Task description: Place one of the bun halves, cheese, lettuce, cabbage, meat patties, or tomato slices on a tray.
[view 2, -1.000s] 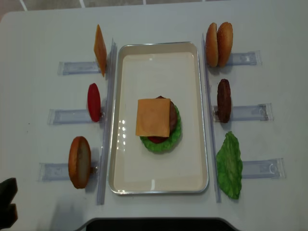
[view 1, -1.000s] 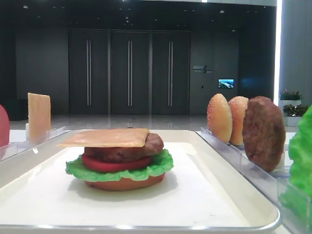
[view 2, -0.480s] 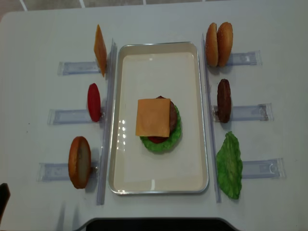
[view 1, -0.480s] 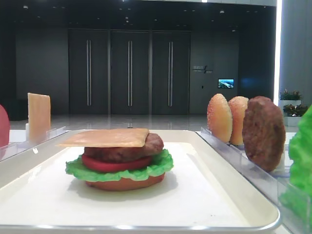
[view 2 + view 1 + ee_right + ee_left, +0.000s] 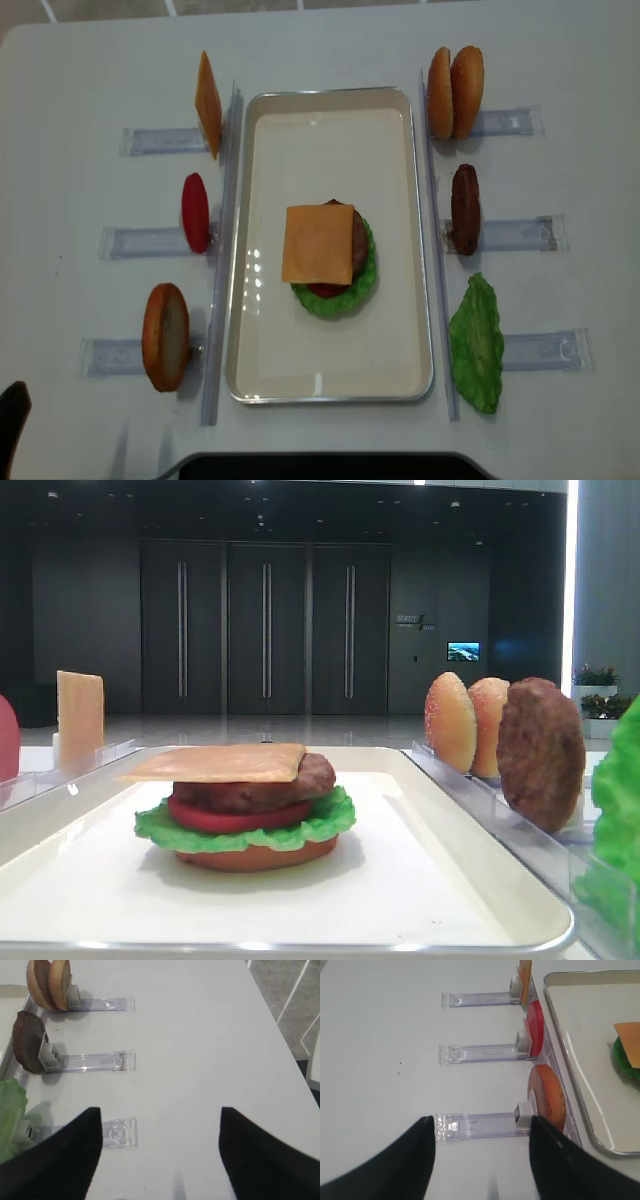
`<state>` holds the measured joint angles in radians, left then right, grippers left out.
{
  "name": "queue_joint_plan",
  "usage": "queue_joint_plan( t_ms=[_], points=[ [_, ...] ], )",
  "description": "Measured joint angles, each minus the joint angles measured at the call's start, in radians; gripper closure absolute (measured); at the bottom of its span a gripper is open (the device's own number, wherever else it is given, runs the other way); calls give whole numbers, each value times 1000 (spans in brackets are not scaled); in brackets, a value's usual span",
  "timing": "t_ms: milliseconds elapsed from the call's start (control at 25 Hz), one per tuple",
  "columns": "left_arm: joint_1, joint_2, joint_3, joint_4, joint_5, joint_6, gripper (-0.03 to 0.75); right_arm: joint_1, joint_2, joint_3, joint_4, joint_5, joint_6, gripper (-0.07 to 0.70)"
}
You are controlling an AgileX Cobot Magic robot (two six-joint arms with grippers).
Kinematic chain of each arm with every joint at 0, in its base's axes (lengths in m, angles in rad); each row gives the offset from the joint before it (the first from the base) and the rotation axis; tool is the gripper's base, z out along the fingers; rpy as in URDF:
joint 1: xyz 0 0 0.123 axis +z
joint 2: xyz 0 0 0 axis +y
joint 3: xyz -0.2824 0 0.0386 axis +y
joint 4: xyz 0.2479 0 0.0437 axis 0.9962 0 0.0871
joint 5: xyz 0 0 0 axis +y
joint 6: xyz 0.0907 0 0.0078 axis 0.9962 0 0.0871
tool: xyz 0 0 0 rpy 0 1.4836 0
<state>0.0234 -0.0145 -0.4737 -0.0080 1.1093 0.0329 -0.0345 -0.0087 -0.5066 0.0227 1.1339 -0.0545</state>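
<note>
On the white tray [image 5: 250, 380] stands a stack with a square cheese slice [image 5: 318, 243] on top, over a meat patty, a tomato slice, lettuce and a bottom bun. My left gripper [image 5: 481, 1119] is open over the table left of the tray, its jaws on either side of the clear holder of a bun half [image 5: 547, 1096]; only its dark edge [image 5: 10, 425] shows from above. Right of the tray my right gripper [image 5: 160, 1110] hangs open over bare table, holding nothing.
Left holders carry a standing cheese slice [image 5: 208, 104], a tomato slice [image 5: 196, 212] and a bun half [image 5: 165, 336]. Right holders carry two bun halves [image 5: 455, 92], a meat patty [image 5: 465, 208] and lettuce [image 5: 477, 343]. A table edge runs along the right [image 5: 285, 1040].
In the overhead view the left gripper's dark shape at the bottom left corner has drawn back toward the frame edge. The stack on the tray has not moved.
</note>
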Motion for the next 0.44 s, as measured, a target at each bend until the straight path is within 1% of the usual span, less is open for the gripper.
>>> queue_joint_plan(
  t_ms=[440],
  points=[
    [0,0,0,0,0,0,250,0,0,0,0,0,0,160]
  ],
)
